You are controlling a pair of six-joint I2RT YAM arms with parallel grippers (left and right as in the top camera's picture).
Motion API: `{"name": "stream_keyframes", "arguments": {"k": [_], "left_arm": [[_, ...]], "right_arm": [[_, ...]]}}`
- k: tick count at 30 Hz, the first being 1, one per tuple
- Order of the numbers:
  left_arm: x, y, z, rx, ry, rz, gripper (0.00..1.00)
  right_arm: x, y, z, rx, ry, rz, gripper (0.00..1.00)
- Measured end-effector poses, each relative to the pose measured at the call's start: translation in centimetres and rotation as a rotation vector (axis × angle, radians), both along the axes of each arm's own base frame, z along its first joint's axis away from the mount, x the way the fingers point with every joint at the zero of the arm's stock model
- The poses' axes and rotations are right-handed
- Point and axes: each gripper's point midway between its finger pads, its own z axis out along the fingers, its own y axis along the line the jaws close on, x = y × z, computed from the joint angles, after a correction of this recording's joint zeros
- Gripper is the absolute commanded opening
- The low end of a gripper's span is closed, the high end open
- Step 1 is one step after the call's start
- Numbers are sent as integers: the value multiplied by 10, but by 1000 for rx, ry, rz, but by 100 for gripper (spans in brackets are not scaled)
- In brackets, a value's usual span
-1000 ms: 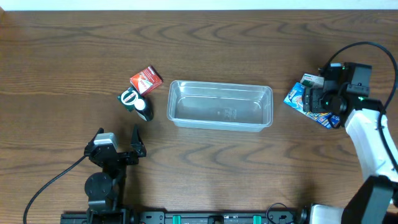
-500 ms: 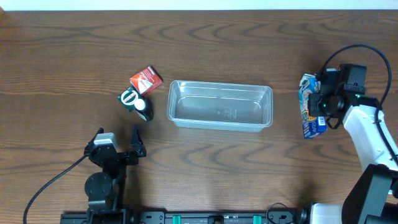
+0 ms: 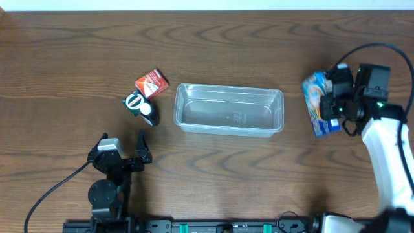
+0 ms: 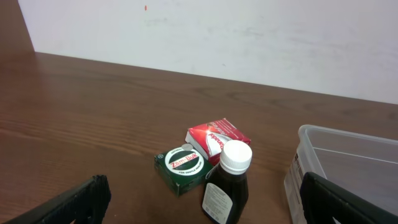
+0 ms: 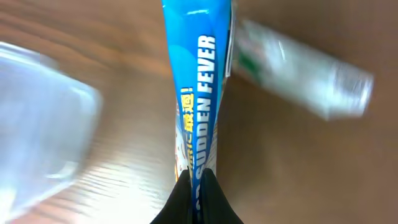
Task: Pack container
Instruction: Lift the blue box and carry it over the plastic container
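The container point(image 3: 213, 111) sits near the middle of the counter point(image 3: 65, 58), long side running left to right. It is a clear, shallow plastic tub with rounded corners and a raised rim, and the wood grain shows through its floor. Nothing lies inside it.

Three small things are grouped off its left end. A dark bottle point(image 3: 149, 114) with a white cap stands upright near the tub's front left corner but not touching it. A green box with a round white label point(image 3: 134, 101) is just beside the bottle, and a red packet point(image 3: 152, 82) lies behind both. From the left wrist camera the bottle point(image 4: 227, 183) stands in front and hides a corner of the green box point(image 4: 183, 167), with the red packet point(image 4: 217, 138) behind and the tub's wall point(image 4: 348, 162) at the right.

Off the container's right end, and apart from it, the right hand point(image 3: 331, 102) is clamped on a blue packet point(image 3: 317, 100) and holds it above the counter. Its wrist camera shows the fingertips pinching the packet's edge point(image 5: 196, 93), with a blurred white-and-green thing point(image 5: 298, 68) on the counter beyond.

The left hand point(image 3: 123, 145) sits near the front left of the counter with its jaws spread wide, holding nothing.
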Motion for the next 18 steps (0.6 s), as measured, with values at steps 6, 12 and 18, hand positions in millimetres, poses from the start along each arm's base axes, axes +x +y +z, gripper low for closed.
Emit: {"name": "stream_keyframes", "arguments": {"k": [6, 12, 18], "left_arm": [[0, 0, 0, 0, 0, 0, 98], [0, 0, 0, 0, 0, 0, 98], [0, 0, 0, 0, 0, 0, 98]], "right_arm": [[-4, 61, 102, -88, -337, 349, 1], [-40, 130, 145, -187, -534, 700, 1], [-70, 184, 117, -254, -502, 1037, 1]]}}
